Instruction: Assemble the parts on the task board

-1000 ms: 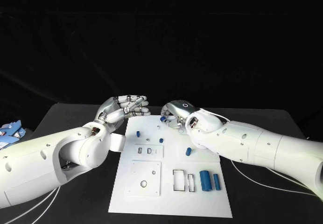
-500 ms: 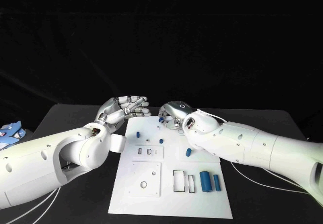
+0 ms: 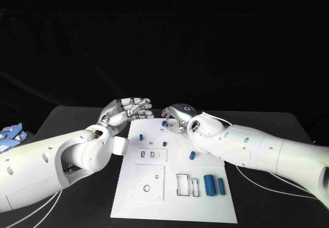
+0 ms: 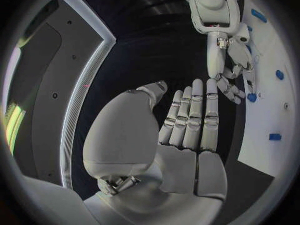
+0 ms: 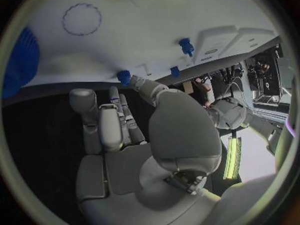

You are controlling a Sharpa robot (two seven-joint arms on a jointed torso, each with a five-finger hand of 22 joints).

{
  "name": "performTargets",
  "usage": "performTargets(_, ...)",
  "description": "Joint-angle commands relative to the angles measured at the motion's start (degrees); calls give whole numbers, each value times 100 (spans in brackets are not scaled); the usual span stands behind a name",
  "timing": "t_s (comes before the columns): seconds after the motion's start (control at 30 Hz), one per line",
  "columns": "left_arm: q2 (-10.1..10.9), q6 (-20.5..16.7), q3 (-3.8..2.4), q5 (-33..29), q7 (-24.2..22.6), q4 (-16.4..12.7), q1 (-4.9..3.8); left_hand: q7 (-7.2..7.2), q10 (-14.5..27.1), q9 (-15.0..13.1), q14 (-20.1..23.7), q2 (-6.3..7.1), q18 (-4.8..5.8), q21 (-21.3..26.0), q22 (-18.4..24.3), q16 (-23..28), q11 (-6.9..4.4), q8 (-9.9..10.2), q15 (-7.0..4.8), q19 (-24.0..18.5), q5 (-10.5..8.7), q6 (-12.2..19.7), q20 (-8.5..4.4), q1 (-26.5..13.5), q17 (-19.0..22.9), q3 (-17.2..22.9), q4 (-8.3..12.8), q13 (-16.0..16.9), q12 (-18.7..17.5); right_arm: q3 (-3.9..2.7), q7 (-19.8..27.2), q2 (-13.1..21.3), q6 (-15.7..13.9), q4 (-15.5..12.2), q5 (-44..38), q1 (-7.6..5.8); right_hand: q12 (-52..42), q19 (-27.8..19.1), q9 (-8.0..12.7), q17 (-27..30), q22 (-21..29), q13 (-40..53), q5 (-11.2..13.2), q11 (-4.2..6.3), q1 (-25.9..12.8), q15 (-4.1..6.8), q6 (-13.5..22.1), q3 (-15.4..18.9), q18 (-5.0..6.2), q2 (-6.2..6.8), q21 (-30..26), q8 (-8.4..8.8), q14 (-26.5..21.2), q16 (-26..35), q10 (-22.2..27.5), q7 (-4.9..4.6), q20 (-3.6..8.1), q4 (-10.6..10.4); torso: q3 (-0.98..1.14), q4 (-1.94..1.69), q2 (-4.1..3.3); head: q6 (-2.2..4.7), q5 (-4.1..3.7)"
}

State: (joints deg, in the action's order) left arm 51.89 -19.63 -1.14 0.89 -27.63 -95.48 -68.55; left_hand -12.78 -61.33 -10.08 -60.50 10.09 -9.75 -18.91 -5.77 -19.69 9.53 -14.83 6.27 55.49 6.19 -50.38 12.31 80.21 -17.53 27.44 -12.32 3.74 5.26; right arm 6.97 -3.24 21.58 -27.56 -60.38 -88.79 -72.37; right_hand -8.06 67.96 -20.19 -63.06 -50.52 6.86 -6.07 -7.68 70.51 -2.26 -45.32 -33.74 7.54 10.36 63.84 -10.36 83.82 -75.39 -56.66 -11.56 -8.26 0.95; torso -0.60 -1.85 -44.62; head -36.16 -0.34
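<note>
The white task board (image 3: 154,199) lies in the middle of the black table. My right hand (image 3: 178,116) hangs over the board's far edge and has its fingers open, with a small blue part (image 3: 165,122) on the board by the thumb tip; the same blue part (image 4: 251,97) sits under my right hand (image 4: 228,60) in the left wrist view, and the right wrist view has this part (image 5: 124,76) at the thumb tip. My left hand (image 3: 127,110) hovers just left of the board's far corner, holding nothing, its fingers (image 4: 190,115) side by side. Blue pegs (image 3: 140,136) (image 3: 164,142) stand in the board, and a short blue piece (image 3: 192,154) lies at mid-board.
Two larger blue cylinders (image 3: 209,185) (image 3: 220,185) lie near the board's right front, beside rectangular cut-outs (image 3: 182,184). A blue-and-white object (image 3: 9,133) sits at the table's left edge. Thin cables (image 3: 274,178) trail under the right arm.
My right hand and forearm have shifted slightly left. The left hand has hardly moved.
</note>
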Motion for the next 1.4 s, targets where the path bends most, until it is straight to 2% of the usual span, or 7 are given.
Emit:
performTargets(0.03,0,112,-4,-10,-15,-3,-9,-59,8,2,31,7,-68,10,5,-14,19,22,21,-8,-24,37,14,-60,-5,23,-6,9,-20,1,5,90,-12,-74,-9,1,35,-37,5,48,46,-10,18,-4,-3,-38,38,27,62,40,-39,25,1,28,40,5,-10,-1,7,-3,0,16,0)
performTargets(0.23,27,116,-4,-10,-10,9,-10,-59,8,2,31,7,-68,10,5,-14,19,22,21,-8,-24,37,14,-60,-5,23,-6,9,-20,-25,-21,682,-98,-676,63,-18,-101,23,-63,19,-28,1,-52,11,19,-25,-189,58,54,10,-7,-68,23,-2,-88,8,-8,-12,9,24,14,27,-6)
performTargets(0.37,60,107,-4,-10,-29,8,-10,-60,9,1,36,7,-68,11,7,-13,21,24,22,-11,-25,39,16,-63,-9,26,-4,9,-26,-80,-116,1207,-38,-1204,206,-79,-591,299,-162,-212,-445,241,-100,231,55,141,-554,34,-18,-8,278,-230,113,-169,-1084,138,119,-29,19,56,15,29,11)
performTargets(0.53,82,112,-3,-10,-60,12,-10,-56,3,0,37,1,-69,12,8,-14,18,22,22,-12,-24,35,16,-58,-14,33,3,11,-27,-136,-281,1826,625,-1739,684,-181,-1283,430,-188,-382,-674,849,-506,375,-144,272,-354,448,-70,328,410,-160,167,-289,-1617,255,257,-108,31,93,31,41,-2)
performTargets(0.63,90,139,-3,-10,-71,11,-10,-53,-3,-2,37,-2,-70,11,9,-16,16,21,20,-12,-24,31,16,-53,-19,40,10,12,-29,-155,-371,2081,1039,-1898,955,-211,-2595,521,-431,-710,-865,2209,-562,364,-58,259,13,1020,-101,255,486,-416,231,-502,-967,239,257,-296,35,99,38,46,22)
performTargets(0.87,98,160,-3,-10,-78,17,-10,-53,-3,-2,37,-2,-70,11,9,-16,16,21,20,-12,-24,31,16,-53,-19,40,10,12,-29,-168,-441,2284,1296,-1912,1168,-231,-5225,867,-681,-1576,-1535,4902,-724,334,128,223,313,1299,-219,171,904,-841,401,-999,-1254,213,222,-566,55,78,21,38,9)
performTargets(1.4,96,163,-3,-10,-62,21,-9,-53,-6,-3,39,2,-70,12,11,-18,16,24,20,-13,-28,32,17,-59,-29,43,17,13,-37,-164,-474,2018,1214,-1432,1104,-148,-6024,922,-724,-1826,-1704,5747,-699,306,223,195,373,1312,-242,113,997,-977,443,-1129,-1544,195,196,-644,28,74,21,-2,25)
